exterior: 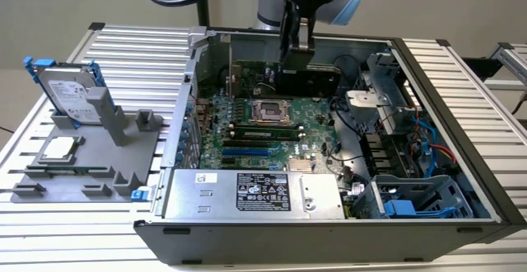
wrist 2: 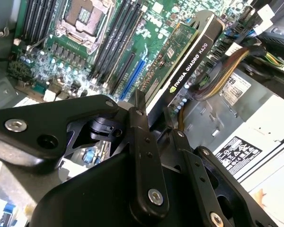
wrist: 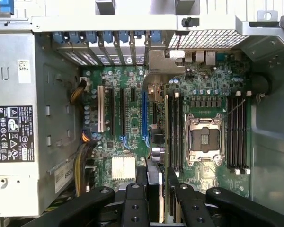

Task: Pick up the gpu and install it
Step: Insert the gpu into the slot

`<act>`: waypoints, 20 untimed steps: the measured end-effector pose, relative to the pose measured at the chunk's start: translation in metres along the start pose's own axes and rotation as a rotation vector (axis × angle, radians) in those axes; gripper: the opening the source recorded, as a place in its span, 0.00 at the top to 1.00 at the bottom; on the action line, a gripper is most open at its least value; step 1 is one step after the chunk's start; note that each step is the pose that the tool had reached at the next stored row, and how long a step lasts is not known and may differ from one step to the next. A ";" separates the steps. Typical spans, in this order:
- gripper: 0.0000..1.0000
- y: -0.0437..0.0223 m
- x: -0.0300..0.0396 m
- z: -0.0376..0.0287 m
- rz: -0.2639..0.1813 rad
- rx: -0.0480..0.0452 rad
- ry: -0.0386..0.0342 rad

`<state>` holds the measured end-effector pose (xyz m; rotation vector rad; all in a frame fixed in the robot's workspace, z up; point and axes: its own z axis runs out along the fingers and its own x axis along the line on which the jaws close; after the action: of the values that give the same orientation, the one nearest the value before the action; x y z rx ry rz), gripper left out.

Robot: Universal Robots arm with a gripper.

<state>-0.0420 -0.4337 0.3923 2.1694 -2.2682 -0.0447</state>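
My gripper [exterior: 298,45] hangs inside the open computer case [exterior: 461,130], shut on the gpu [exterior: 310,81]. The gpu is a black card held on edge above the far part of the green motherboard [exterior: 272,133], near the CPU socket [exterior: 268,111]. In the second wrist view the gripper [wrist 2: 157,124] clamps the card's near end, and the gpu [wrist 2: 191,49] shows its black cooler and green board, tilted over the slots. Seen edge-on in the first wrist view, the gpu [wrist: 157,142] lies between the blue slot [wrist: 144,118] and the RAM slots [wrist: 176,132], above my gripper [wrist: 157,178].
A silver power supply [exterior: 247,192] fills the case's near side, with cables [wrist 2: 222,71] beside it. A drive cage with blue parts [exterior: 411,201] sits at the exterior view's right. Outside the case, a hard drive [exterior: 70,93] stands in a grey holder [exterior: 91,161].
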 end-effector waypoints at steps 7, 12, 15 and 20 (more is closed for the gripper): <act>1.00 0.0000 0.0001 0.0020 0.000 0.0001 0.0001; 1.00 0.0002 0.0000 0.0024 0.000 0.0002 -0.0001; 1.00 0.0001 0.0001 0.0043 0.000 0.0001 -0.0001; 1.00 0.0001 0.0001 0.0067 0.000 0.0001 0.0001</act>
<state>-0.0422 -0.4337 0.3855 2.1694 -2.2682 -0.0445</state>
